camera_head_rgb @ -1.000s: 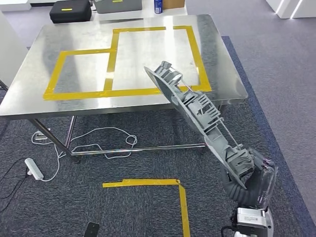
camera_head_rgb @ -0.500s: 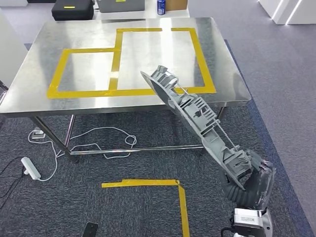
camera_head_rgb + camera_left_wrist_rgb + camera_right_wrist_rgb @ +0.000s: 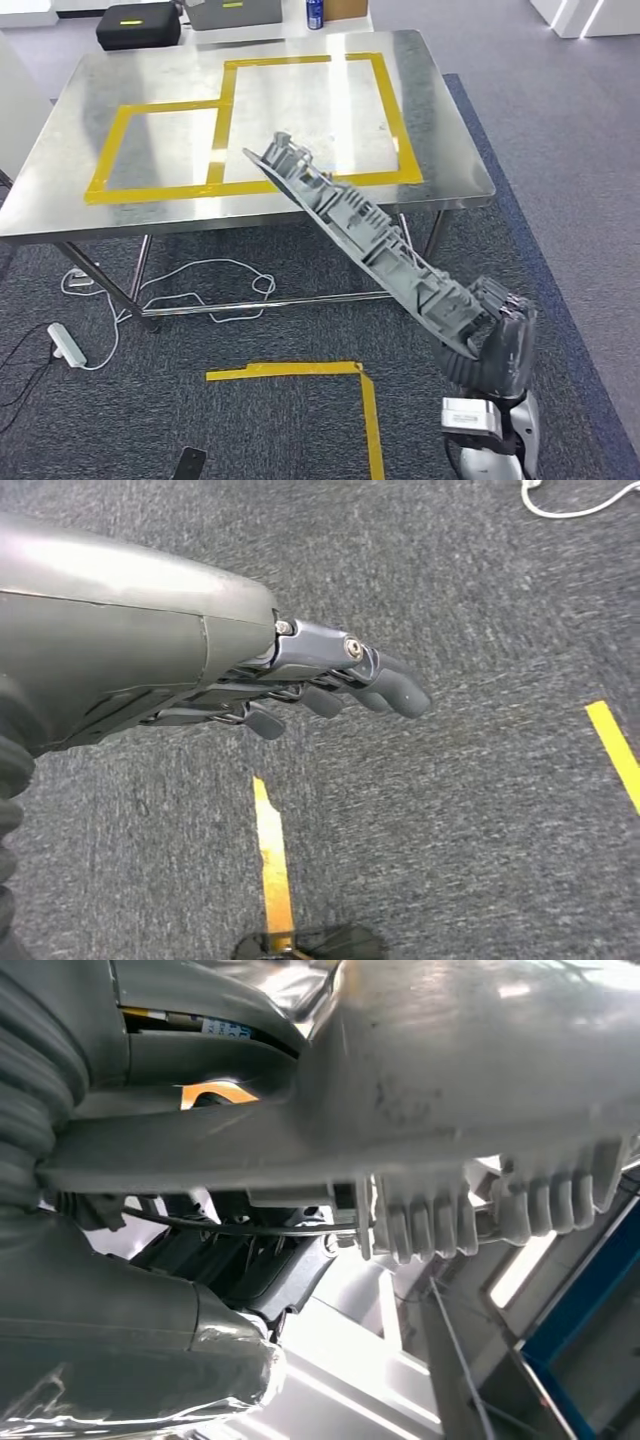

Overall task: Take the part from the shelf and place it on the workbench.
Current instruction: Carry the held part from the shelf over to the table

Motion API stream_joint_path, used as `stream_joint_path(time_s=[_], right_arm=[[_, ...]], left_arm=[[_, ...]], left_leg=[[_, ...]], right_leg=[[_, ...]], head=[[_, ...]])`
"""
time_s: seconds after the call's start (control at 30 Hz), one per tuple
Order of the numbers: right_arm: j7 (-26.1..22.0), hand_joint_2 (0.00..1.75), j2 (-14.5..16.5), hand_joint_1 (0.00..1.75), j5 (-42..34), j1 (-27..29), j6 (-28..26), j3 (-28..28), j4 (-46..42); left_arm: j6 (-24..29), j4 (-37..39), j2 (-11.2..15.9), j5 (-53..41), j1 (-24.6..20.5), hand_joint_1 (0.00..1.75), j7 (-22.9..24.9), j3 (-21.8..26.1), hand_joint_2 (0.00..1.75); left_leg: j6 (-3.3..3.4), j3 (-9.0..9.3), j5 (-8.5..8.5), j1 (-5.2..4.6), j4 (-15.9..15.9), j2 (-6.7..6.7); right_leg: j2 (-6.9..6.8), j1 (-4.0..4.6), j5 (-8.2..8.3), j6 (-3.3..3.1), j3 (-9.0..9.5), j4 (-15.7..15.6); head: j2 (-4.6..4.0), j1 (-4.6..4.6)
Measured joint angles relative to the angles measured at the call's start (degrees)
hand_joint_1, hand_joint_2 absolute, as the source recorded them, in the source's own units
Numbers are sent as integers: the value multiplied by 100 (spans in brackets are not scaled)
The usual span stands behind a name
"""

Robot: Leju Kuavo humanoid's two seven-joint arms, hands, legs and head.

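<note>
Ahead of me at twelve o'clock stands the steel workbench [image 3: 68, 170] with yellow tape squares. My right hand [image 3: 504, 340], at five o'clock, grips one end of the long grey part [image 3: 362, 235], its far end over the near bench edge. My left hand [image 3: 332, 680] holds nothing, fingers extended above carpet.

The part [image 3: 362, 235] is a long, narrow grey plastic moulding with ribbed compartments along its upper face. It is held aloft at a slant, its far tip over the near edge of the steel workbench [image 3: 68, 200].
</note>
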Motion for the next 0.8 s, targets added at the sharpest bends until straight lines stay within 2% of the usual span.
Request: stream_joint_path(time_s=[0.07,0.1,0.13,0.17,0.23,0.27,0.33,0.43,0.5,0.57,0.6,0.63,0.67,0.7,0.73,0.8], right_arm=[[82,175,0,175,106,-201,-4,20,112],[100,175,1,175,124,-260,-5,26,156],[109,175,1,175,136,-302,-8,30,193],[119,175,1,175,155,-337,-13,35,229],[167,175,0,175,267,-418,-39,52,294],[212,175,0,175,366,-483,-60,67,329],[334,175,1,175,624,-682,-107,111,439],[532,175,2,175,929,-1034,-136,196,662],[625,175,2,175,1062,-1260,-144,260,804],[692,175,3,175,1153,-1451,-162,328,953],[724,175,4,175,1186,-1517,-173,363,1025],[754,175,4,175,1210,-1565,-183,393,1087],[781,175,4,175,1226,-1600,-191,421,1139],[808,175,4,175,1237,-1633,-196,446,1186],[830,175,4,175,1242,-1666,-200,469,1223],[863,175,8,175,1244,-1729,-221,510,1274]], left_arm=[[-11,0,-1,-26,-18,0,20,-8,175],[-15,0,0,-27,-19,0,26,-9,175],[-18,0,1,-28,-18,0,31,-9,175],[-20,0,2,-32,-18,0,35,-9,175],[-23,0,4,-58,-26,0,43,-14,175],[-26,0,4,-82,-36,0,49,-20,175],[-44,0,5,-140,-67,0,72,-48,175],[-76,0,-2,-224,-106,0,102,-117,175],[-94,0,-10,-267,-139,0,126,-167,175],[-108,0,-13,-304,-173,0,159,-205,175],[-115,0,-13,-317,-182,0,175,-222,175],[-120,0,-11,-324,-186,0,187,-239,175],[-125,0,-11,-325,-187,0,194,-256,175],[-128,0,-11,-326,-189,0,196,-273,175],[-131,0,-12,-327,-192,0,196,-288,175],[-133,0,-12,-328,-199,0,196,-311,175]], left_leg=[[-29,-330,-338,5,720,0],[-31,-453,-407,6,981,0],[-23,-495,-366,5,1064,-1],[-7,-446,-228,4,953,-1],[54,-141,176,-6,301,-7],[87,10,308,-13,-28,-11],[132,144,361,-32,-379,-17],[188,152,374,-22,-482,-16],[237,168,406,1,-528,-13],[257,167,410,-2,-526,-9],[258,167,410,-5,-525,-8],[259,169,410,-7,-524,-8],[258,171,409,-7,-523,-10],[256,176,408,-7,-522,-13],[248,179,404,-8,-519,-17],[214,161,400,-32,-503,-22]], right_leg=[[0,9,3,-25,-7,1],[0,16,3,-27,-7,2],[3,22,2,-28,-6,3],[8,28,2,-28,-2,3],[19,39,2,-25,7,4],[28,51,2,-17,-2,13],[40,63,18,22,-54,26],[37,58,7,110,-121,52],[27,53,-196,156,-291,389],[19,40,-526,190,-635,1116],[17,35,-632,202,-792,1443],[16,34,-644,211,-875,1606],[14,32,-563,212,-863,1574],[9,29,-383,208,-732,1301],[-4,27,-189,199,-535,890],[-25,38,34,168,-168,199]], head=[[0,-12],[0,-10],[0,-10],[0,-11],[0,-9],[0,-8],[0,-5],[0,-2],[0,18],[0,31],[0,31],[0,31],[0,33],[0,32],[0,33],[0,28]])
